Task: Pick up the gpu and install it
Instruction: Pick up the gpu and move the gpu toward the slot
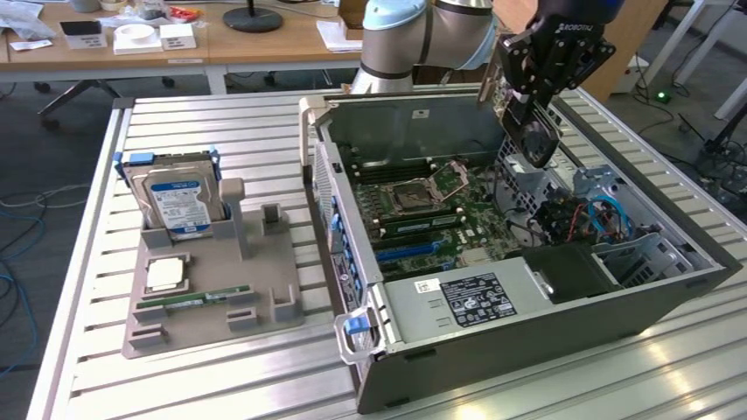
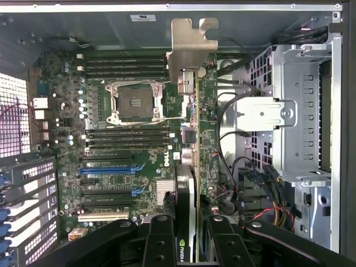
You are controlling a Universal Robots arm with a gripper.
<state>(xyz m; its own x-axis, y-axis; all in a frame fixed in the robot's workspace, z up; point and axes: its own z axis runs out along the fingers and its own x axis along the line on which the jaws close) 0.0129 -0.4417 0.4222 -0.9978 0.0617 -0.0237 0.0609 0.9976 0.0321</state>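
My gripper (image 1: 523, 98) hangs over the far right part of the open computer case (image 1: 526, 302) and is shut on the gpu (image 1: 534, 136). The gpu is a black card with a round fan, held on edge above the motherboard (image 1: 426, 214). In the wrist view the gpu (image 2: 188, 183) runs edge-on away from the gripper (image 2: 190, 231), and its silvery bracket (image 2: 191, 47) is at the far end. Black fingers (image 2: 160, 239) press on both sides of it. The card floats between the CPU socket (image 2: 135, 104) and the drive cage. The blue slots (image 2: 108, 168) lie off to one side of it.
A metal drive cage (image 2: 295, 111) and loose cables (image 2: 261, 183) stand close beside the card. At the exterior view's left, a grey holder (image 1: 210, 297) carries a hard drive (image 1: 178, 201) and a green RAM stick (image 1: 192, 299). Desks stand behind the slatted table (image 1: 233, 131).
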